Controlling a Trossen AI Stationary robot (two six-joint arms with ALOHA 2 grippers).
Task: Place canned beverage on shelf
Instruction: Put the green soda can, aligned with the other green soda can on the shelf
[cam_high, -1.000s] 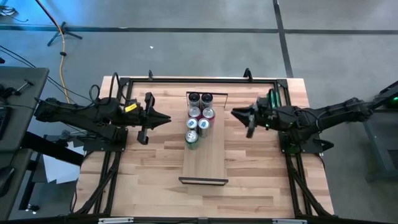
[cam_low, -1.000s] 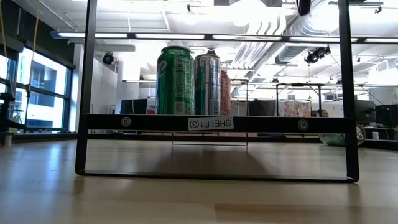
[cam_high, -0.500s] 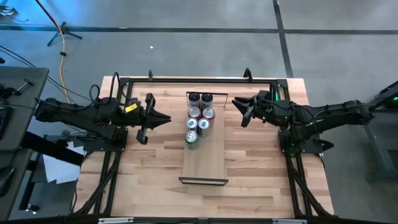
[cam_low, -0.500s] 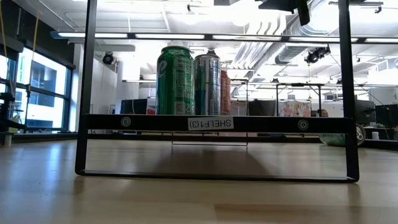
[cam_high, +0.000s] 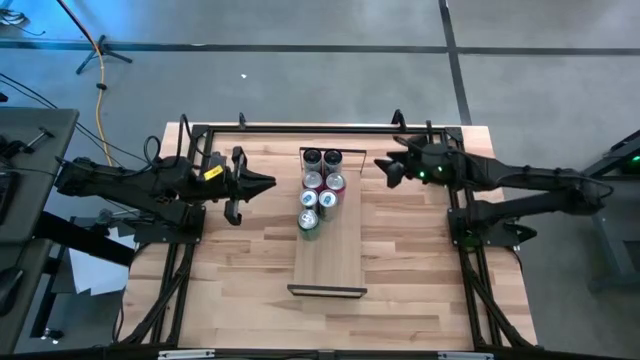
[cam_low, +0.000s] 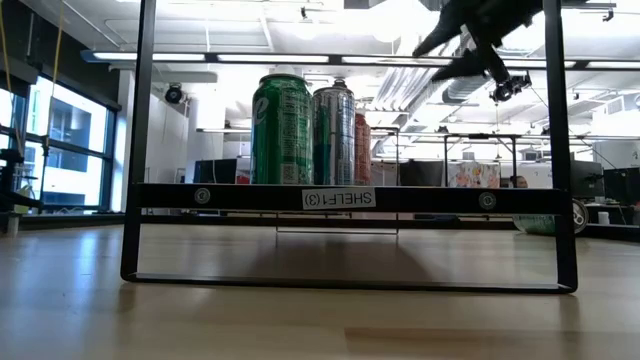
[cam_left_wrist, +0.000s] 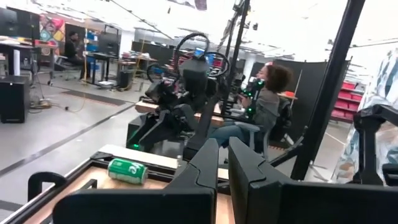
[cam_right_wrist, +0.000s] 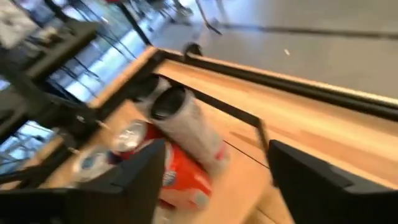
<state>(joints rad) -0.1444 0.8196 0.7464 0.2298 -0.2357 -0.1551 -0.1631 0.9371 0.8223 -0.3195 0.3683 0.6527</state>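
Note:
The shelf (cam_high: 330, 255), a narrow pale board with dark end frames (cam_low: 340, 198), lies lengthwise in the middle of the table. Several cans (cam_high: 320, 188) stand upright in two rows on its far half; a green one (cam_low: 282, 128) and a silver one (cam_low: 334, 135) are nearest in the low view. Another green can (cam_left_wrist: 127, 170) lies on its side on the tabletop, seen in the left wrist view and at the right of the low view. My right gripper (cam_high: 386, 168) hovers open, right of the far cans (cam_right_wrist: 180, 124), touching nothing. My left gripper (cam_high: 268, 183) hangs shut and empty left of the shelf.
A dark metal frame (cam_high: 320, 128) runs along the table's far edge and sides. Bare tabletop (cam_high: 240, 270) lies on both sides of the shelf and in front of it. A person (cam_left_wrist: 270, 99) sits beyond the table's right side.
My right gripper has swung toward the table's far edge, tipped downward and opened its fingers; it now shows at the top of the low view. My left gripper has rolled a little in place. The cans and shelf have not moved.

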